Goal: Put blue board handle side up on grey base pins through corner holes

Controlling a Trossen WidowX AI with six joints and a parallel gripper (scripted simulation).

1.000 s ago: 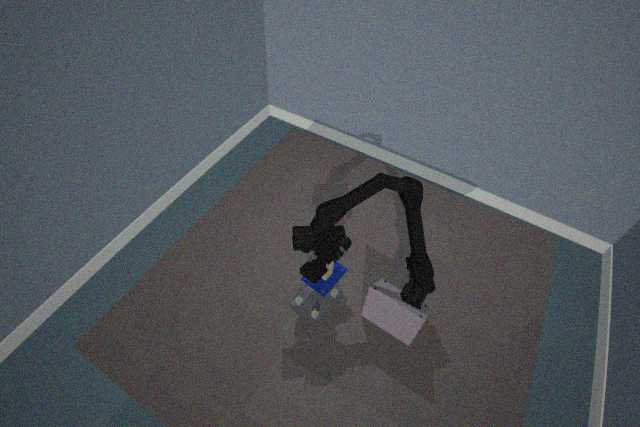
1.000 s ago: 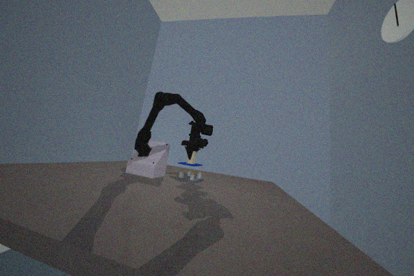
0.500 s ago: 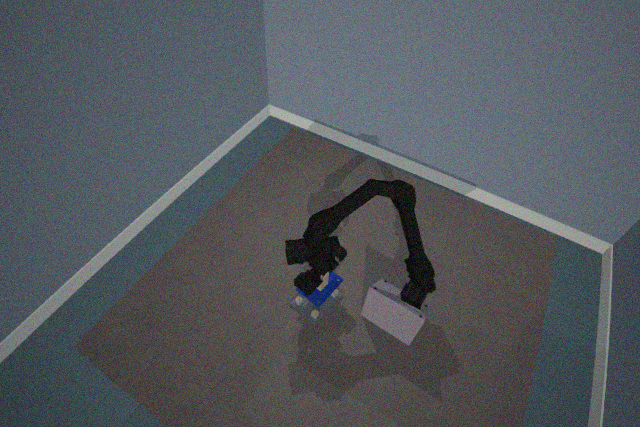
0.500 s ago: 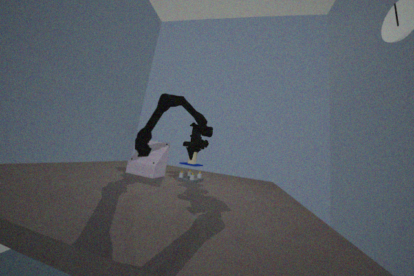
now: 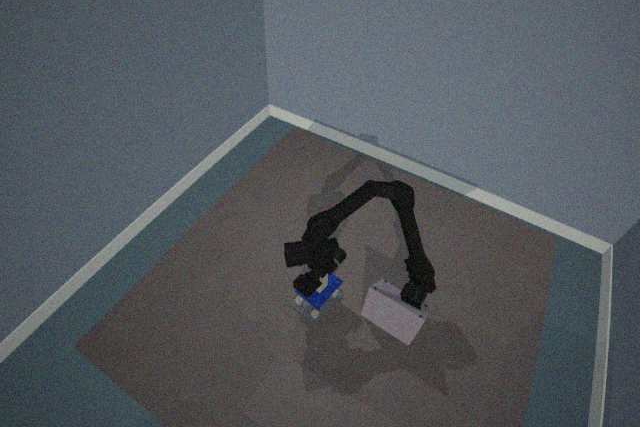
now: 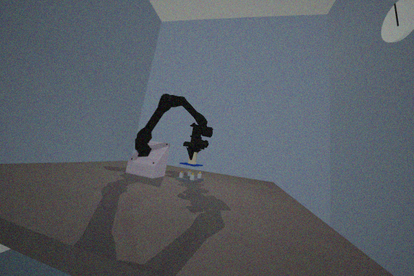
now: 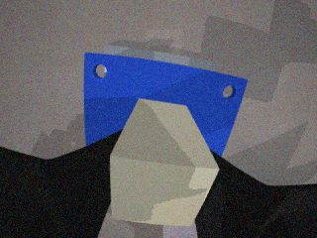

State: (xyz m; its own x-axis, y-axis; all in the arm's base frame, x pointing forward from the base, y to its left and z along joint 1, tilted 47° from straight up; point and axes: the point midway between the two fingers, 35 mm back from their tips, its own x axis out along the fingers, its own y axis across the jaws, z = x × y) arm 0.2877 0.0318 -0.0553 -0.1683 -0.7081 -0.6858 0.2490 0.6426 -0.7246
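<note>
The gripper (image 5: 316, 284) (image 6: 192, 156) (image 7: 158, 138) is closed on the handle (image 5: 323, 284) (image 6: 194, 158) (image 7: 158, 190), the board (image 5: 321, 299) (image 6: 185, 163) (image 7: 119, 81) hanging above the base (image 5: 306, 313) (image 6: 183, 178) (image 7: 163, 57). A slight offset or twist could land it on the pins (image 6: 192, 173), tilted or jammed. The pink block (image 5: 392, 313) (image 6: 147, 167) stands apart; the counter's edge (image 6: 273, 181) lies farther off.

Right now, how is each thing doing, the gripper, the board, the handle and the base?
Gripper: shut on the handle.
Blue board: held up, above the posts.
Handle: upright, gripped.
Grey base: on the table, pins uncovered.
</note>
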